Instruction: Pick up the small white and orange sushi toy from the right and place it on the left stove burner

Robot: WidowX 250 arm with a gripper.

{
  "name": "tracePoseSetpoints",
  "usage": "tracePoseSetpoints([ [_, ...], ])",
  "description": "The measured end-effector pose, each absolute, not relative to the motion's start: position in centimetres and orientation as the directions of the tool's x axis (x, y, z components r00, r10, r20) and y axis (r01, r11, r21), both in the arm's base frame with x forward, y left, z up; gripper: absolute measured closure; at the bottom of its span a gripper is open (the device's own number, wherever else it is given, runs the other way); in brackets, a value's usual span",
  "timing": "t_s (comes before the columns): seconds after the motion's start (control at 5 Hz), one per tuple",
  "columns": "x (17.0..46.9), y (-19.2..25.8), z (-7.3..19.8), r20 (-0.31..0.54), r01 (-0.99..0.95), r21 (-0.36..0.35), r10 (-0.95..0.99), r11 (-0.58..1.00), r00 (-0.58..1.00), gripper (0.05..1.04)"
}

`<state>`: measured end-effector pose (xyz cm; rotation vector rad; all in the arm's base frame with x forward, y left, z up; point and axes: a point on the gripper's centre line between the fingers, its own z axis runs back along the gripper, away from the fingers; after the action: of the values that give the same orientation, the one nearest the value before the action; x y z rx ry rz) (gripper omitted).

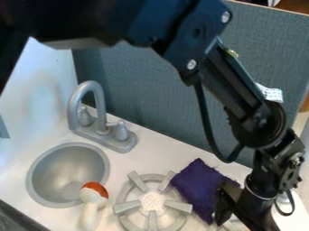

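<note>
Lying by the gripper, the cloth (deep purple) looks rumpled.

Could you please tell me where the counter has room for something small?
The widest bare patch of the counter lies between the faucet, the burner and the panel behind. A narrower strip separates sink and burner. It is crowded at right, with the end effector at the purple cloth, and at the sink's near rim, with the orange-and-white toy.
</note>
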<state>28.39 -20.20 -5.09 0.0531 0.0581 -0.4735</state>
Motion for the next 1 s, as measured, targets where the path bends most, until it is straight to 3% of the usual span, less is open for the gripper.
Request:
tracePoseSetpoints([
  [1.0, 29.9, -21.9, -8.1, -0.13, 0.459, 0.011, -0.454, 0.888, 0.882, 0.109],
])
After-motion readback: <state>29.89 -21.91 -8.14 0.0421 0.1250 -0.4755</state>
